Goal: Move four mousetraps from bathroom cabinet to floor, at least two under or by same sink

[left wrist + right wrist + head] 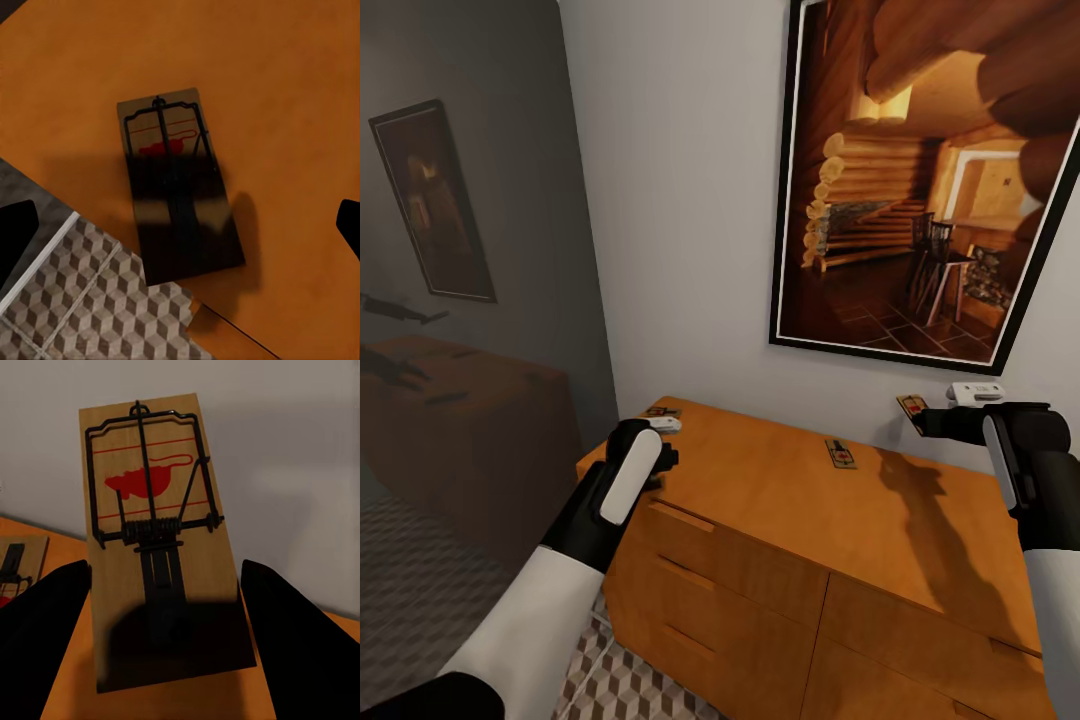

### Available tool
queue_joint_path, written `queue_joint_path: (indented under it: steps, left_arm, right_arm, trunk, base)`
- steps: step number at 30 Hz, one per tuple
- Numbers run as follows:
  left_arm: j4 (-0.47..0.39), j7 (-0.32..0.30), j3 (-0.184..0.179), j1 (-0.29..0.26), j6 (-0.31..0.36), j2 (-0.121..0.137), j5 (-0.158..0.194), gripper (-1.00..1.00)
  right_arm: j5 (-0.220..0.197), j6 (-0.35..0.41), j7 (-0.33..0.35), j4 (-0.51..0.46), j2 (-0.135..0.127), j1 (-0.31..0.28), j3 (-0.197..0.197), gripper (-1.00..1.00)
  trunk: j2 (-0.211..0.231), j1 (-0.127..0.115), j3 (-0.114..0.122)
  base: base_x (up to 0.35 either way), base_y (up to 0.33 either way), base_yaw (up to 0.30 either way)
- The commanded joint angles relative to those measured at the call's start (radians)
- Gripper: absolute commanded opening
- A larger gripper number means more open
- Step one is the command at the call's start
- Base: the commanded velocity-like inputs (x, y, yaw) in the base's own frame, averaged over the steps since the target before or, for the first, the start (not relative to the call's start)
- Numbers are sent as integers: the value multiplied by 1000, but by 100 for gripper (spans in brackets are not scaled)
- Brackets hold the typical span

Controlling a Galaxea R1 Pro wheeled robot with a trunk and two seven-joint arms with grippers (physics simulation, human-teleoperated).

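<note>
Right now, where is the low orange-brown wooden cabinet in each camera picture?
Head view: the cabinet spans the lower middle, below the framed picture.
Left wrist view: its top lies under a flat dark mousetrap.
Right wrist view: orange strip behind the gripped wooden mousetrap.
Shared landmark: cube-patterned floor tiles, head and left wrist.

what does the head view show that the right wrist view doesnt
Head view alone: the left gripper by a mousetrap at the cabinet's corner, the drawer fronts, a large framed cabin picture on the wall, and the cube-patterned floor tiles.

Right wrist view alone: the printed red mouse and the spring bar on the held mousetrap, seen close between the dark fingers.

Both: the held trap, raised off the orange cabinet top, a second trap lying flat on that top, and the pale wall.
</note>
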Motion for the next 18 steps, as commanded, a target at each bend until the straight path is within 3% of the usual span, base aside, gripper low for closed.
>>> queue_joint_path:
  steps: [1,9,18]
  left_arm:
    - [4,10,-1,-3,2,0,10,100]
    - [74,8,-1,-34,2,-1,13,100]
    - [85,7,-1,-41,2,-2,12,100]
  right_arm:
    - [7,4,8,-1,0,-1,-1,-100]
    - [8,4,8,-1,-3,-1,-1,-100]
    - [8,4,8,-1,-3,-1,0,-100]
  trunk:
    - [-1,0,-1]
    - [-1,0,-1]
    - [-1,0,-1]
  base:
    - [0,0,0]
    - [0,0,0]
    - [0,0,0]
